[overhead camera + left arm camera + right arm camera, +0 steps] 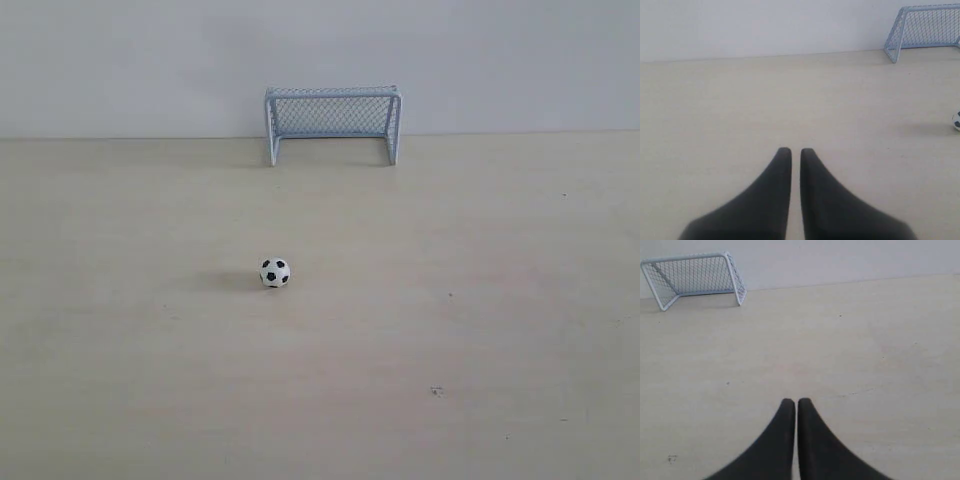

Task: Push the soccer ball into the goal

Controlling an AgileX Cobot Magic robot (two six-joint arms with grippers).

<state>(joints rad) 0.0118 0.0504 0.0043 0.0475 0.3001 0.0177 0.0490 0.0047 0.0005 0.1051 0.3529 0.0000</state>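
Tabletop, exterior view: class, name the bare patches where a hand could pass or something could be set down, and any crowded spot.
Bare table lies between the ball and the goal, on either side of both, and nearer the camera than the ball. Nowhere is crowded; only the goal mouth is narrow.

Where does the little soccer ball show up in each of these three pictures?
Exterior view: the soccer ball sits on the table, in front of the goal and apart from it.
Left wrist view: only a sliver shows, cut off at the picture's edge.
Right wrist view: not in it.
Shared landmark: the goal, against the wall in all three views.
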